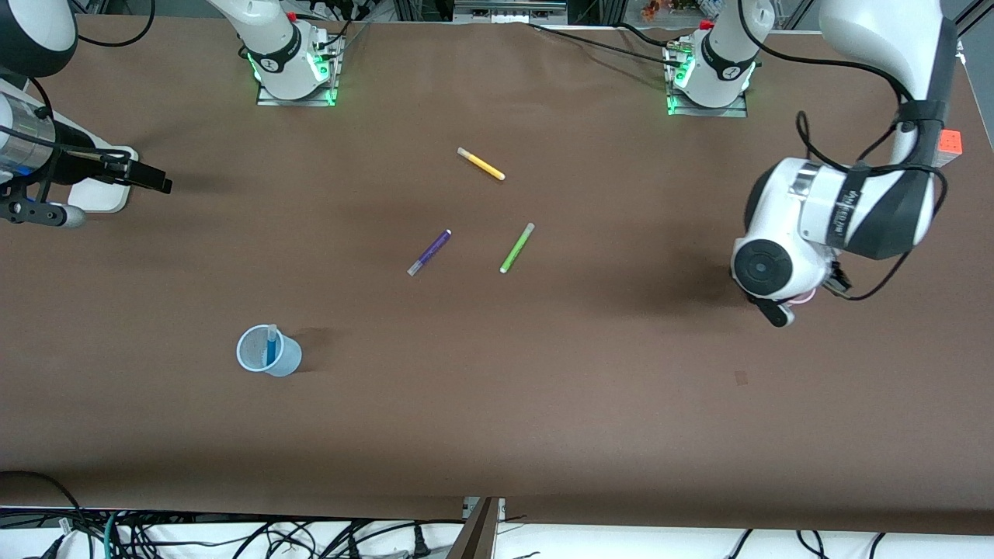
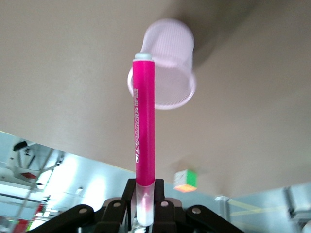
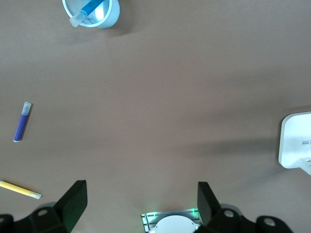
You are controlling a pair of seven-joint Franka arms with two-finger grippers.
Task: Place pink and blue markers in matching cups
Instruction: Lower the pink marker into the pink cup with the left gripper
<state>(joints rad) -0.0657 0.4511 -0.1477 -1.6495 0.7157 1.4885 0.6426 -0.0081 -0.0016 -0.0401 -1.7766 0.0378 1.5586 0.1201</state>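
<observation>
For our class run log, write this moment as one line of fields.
left gripper: shut on pink marker, over pink cup | right gripper: open, waiting | blue marker: in blue cup

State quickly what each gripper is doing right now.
Left gripper: shut on the pink marker, over the pink cup.
Right gripper: open, empty, waiting.

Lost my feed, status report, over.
Left end effector shut on pink marker, over pink cup. Right end effector open, waiting. Blue marker in blue cup. Nothing blocking.
</observation>
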